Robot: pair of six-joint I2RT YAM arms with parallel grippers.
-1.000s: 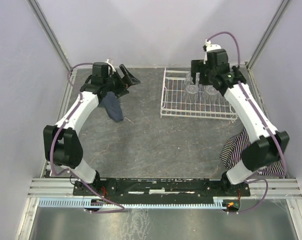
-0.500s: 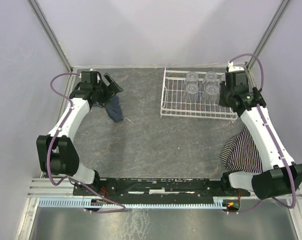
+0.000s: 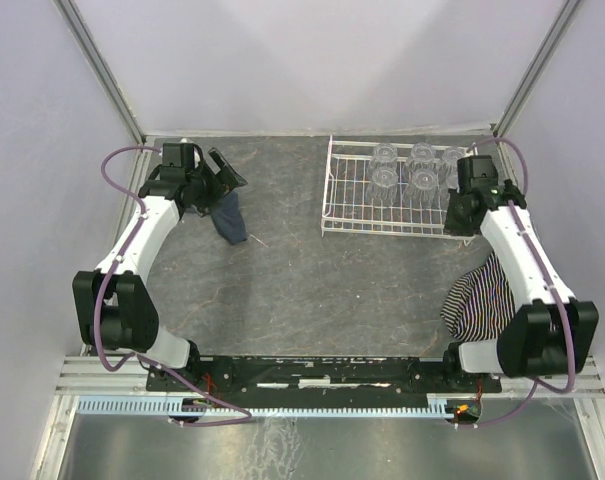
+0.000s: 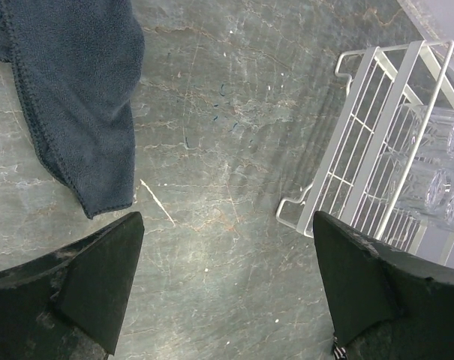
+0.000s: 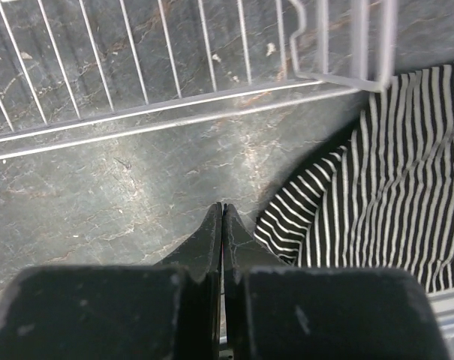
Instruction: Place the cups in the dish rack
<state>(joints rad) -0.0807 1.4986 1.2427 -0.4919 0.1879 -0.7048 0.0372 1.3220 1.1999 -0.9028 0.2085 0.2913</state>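
From where I stand, the cups (image 3: 384, 178) are all over on the far right of the worktop (image 3: 312, 280), standing on end in two rows inside the dish rack (image 3: 347, 200). I can count five for certain. A sixth may be tucked behind the right arm's wrist, and I cannot tell. Nor can I tell whether they sit mouth up or mouth down. I see no cup loose on the worktop.

The right gripper (image 5: 223, 206) is clenched on nothing, fingers pressed together. It points down at bare worktop just near of the rack's near right corner, beside the striped cloth (image 3: 482, 300). The cups lie on its far side, over the rack's low wall, so this arm is much the nearer one.

The left gripper (image 4: 227, 219) is spread wide and empty at the far left, just beyond a dark blue cloth (image 3: 227, 218). It is well apart from the rack, which lies to its right.

To my eye the loading looks finished, or nearly so. If a cup needs straightening, the right arm would reach away and down from above, along the cup's upright axis.
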